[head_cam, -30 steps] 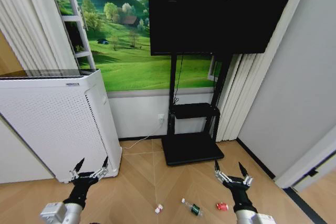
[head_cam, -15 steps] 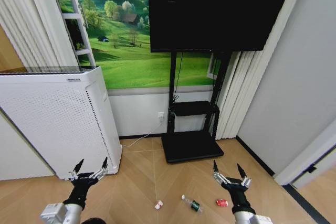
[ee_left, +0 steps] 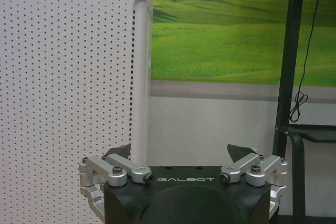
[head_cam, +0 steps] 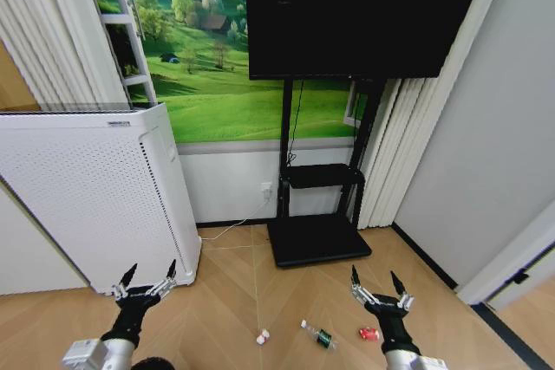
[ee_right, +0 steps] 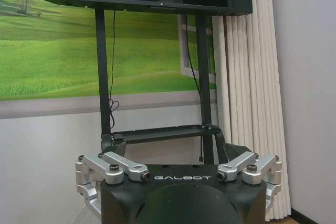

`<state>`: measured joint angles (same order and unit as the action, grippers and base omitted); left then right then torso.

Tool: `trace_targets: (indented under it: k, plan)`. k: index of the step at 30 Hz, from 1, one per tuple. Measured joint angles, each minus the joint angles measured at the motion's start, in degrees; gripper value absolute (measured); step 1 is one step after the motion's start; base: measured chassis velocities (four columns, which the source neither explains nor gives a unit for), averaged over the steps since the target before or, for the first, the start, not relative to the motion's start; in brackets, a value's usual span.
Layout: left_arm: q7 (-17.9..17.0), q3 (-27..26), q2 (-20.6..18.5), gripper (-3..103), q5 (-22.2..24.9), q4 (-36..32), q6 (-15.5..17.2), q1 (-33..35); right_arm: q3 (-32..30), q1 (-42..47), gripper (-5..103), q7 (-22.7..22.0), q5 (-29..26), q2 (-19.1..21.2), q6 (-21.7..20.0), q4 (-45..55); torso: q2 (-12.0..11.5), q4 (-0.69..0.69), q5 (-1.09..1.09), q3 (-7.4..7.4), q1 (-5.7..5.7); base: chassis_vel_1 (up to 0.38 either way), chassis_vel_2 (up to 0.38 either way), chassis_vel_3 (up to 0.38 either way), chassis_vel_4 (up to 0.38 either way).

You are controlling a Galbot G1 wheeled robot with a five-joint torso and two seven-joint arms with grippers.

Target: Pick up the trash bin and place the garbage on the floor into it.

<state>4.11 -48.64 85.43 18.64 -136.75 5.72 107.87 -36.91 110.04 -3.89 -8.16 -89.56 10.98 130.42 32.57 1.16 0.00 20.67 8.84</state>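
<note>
Head cam high, tilted down toward TV stand (head_cam: 316, 214); 2 wrist cams low, level, facing it (ee_right: 157, 132), sharing it.

wall: green meadow mural (head_cam: 217, 84) | black screen (head_cam: 364, 15) on stand | white perforated appliance (head_cam: 87, 197) | herringbone floor (head_cam: 234, 301)

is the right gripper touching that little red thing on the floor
Apart. In the head view the right gripper is held up with its jaws open, and bare floor shows around the red-white item lying beside it.
</note>
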Motion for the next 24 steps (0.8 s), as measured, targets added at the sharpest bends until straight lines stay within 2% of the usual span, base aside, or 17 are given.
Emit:
trace_targets:
  k: [24]
  plan:
    - [0.17, 0.16, 0.34, 100, 0.50, -0.40, -0.59, 0.27, -0.37, -0.01, 100, 0.98, 0.18, 0.39, -0.24, 0.14, -5.61, 0.00, 0.00, -3.51, -2.12, 0.016, 0.017, 0.015, 0.015]
